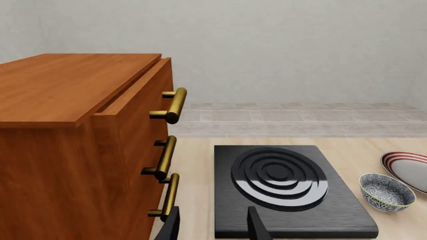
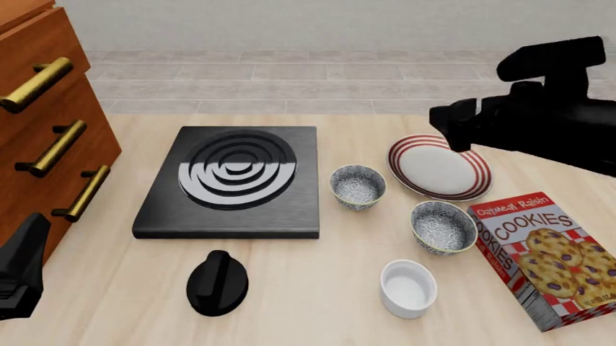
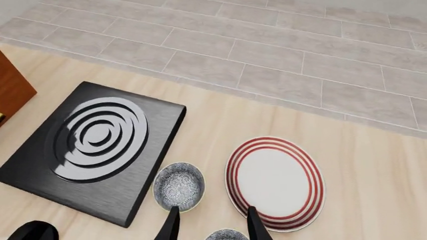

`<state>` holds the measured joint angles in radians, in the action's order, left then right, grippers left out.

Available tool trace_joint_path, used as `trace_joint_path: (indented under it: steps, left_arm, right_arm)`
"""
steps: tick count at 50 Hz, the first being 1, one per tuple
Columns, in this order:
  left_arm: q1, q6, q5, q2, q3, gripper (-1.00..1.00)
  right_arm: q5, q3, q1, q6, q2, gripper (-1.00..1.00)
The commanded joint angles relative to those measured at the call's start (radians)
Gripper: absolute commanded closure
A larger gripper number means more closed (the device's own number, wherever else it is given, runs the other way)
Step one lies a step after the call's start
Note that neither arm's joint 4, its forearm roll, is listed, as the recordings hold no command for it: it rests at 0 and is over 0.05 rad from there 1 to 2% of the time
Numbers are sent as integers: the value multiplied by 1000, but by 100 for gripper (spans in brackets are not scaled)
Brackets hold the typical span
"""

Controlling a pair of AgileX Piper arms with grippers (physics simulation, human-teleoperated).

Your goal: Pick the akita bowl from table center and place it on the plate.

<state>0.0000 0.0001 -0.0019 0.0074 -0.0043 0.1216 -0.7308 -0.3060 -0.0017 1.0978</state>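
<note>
The akita bowl [image 2: 358, 186], speckled blue-grey inside with a pale rim, stands upright near the table's middle, between the stove and the plate [image 2: 440, 167]. The plate is white with red rings and has nothing on it. In the right wrist view my right gripper [image 3: 211, 225] is open, high above the gap between this bowl [image 3: 179, 186] and the plate [image 3: 275, 182]. My left gripper [image 1: 213, 227] is open and holds nothing, low at the near left by the cabinet. The left wrist view shows the bowl [image 1: 387, 192] just to the right of the stove.
A look-alike bowl [image 2: 443, 226] sits nearer me, right of the akita bowl. Close by are a white ramekin [image 2: 408, 288] and a cookies box [image 2: 544, 256]. A black stove plate [image 2: 234, 180], a black knob [image 2: 216, 282] and a wooden drawer cabinet [image 2: 48, 137] fill the left.
</note>
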Motion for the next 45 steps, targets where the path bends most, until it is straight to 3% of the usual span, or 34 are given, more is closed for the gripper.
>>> trace_joint_path:
  steps: [1, 16, 20, 23, 37, 42, 45]
  left_arm:
    - [0, 0, 0, 0, 0, -100]
    - [0, 0, 0, 0, 0, -100]
    - [0, 0, 0, 0, 0, -100]
    - [0, 0, 0, 0, 0, -100]
    - [0, 0, 0, 0, 0, -100]
    - [0, 0, 0, 0, 0, -100]
    - [0, 0, 0, 0, 0, -100]
  right_arm:
    - [29, -96, -71, -91, 188, -100]
    - [85, -171, -155, -252, 340, -100]
    - [75, -175, -183, -259, 359, -100]
    - [66, -167, -198, -324, 392, -100]
    - [130, -216, -222, -384, 457, -100]
    - [133, -224, -212, -458, 487, -100]
    - [129, -228, -217, -464, 500, -100]
